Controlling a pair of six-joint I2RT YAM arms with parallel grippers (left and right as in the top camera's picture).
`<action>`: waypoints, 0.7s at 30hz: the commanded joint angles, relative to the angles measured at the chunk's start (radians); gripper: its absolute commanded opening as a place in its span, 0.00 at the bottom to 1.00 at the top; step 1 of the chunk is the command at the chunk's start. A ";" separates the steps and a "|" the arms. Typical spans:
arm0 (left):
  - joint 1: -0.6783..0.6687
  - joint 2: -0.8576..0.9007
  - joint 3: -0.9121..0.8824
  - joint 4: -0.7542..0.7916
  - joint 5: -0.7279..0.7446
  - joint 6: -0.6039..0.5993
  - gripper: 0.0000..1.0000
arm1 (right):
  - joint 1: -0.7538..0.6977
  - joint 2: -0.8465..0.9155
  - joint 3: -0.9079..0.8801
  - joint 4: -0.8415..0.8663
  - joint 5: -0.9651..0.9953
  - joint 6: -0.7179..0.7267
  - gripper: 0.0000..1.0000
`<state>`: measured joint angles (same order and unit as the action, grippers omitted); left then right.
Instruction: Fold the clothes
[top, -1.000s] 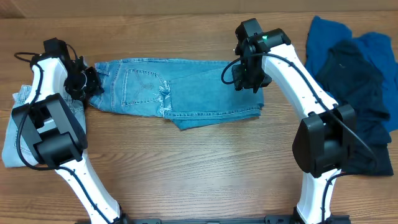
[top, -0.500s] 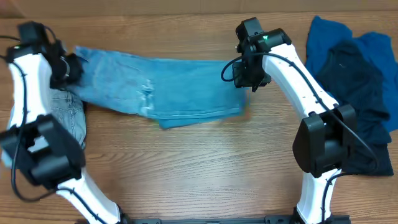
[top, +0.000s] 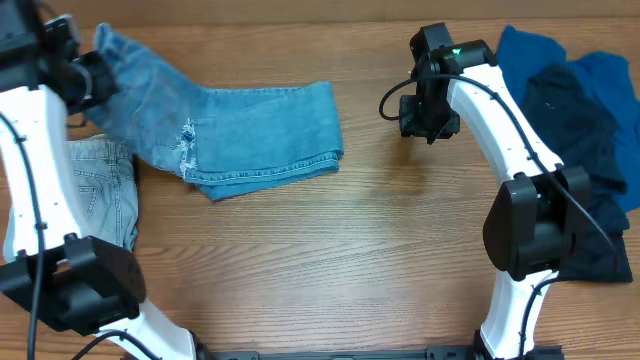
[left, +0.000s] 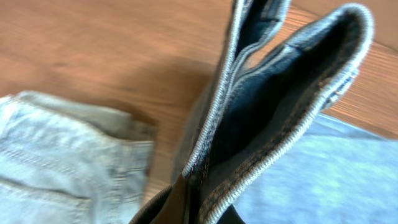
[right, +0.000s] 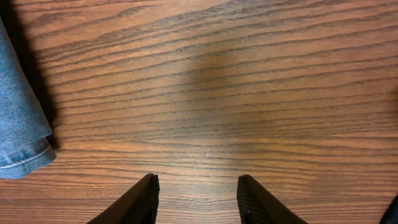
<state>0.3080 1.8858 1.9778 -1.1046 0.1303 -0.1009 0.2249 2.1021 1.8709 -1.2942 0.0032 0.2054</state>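
On the wooden counter (top: 330, 260), a heap of royal-blue and navy garments (top: 580, 130) fills the right end, well apart from the folded light-blue jeans (top: 250, 130). Their long axis runs left to right, the flat end pointing right. Paler jeans (top: 100, 190) lie just beside them at the left. The left claw (top: 85, 80) is clenched on the light-blue pair's lifted left end. The right claw (top: 428, 120) hangs released over bare wood.

Wooden table (top: 330, 260) bears jeans (top: 260, 135) (partly lifted), paler jeans (top: 100, 195), dark garments (top: 575, 130).
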 joint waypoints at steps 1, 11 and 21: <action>-0.134 -0.040 0.036 0.009 -0.004 0.005 0.04 | 0.005 -0.013 0.008 0.000 -0.018 0.005 0.45; -0.477 -0.028 0.035 0.142 -0.086 -0.151 0.04 | -0.008 -0.013 0.000 0.031 -0.006 0.005 0.44; -0.674 0.139 0.034 0.136 -0.156 -0.150 0.04 | -0.079 -0.013 0.000 -0.006 -0.004 0.005 0.44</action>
<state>-0.3294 1.9724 1.9793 -0.9768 -0.0242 -0.2272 0.1589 2.1021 1.8706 -1.2968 -0.0116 0.2058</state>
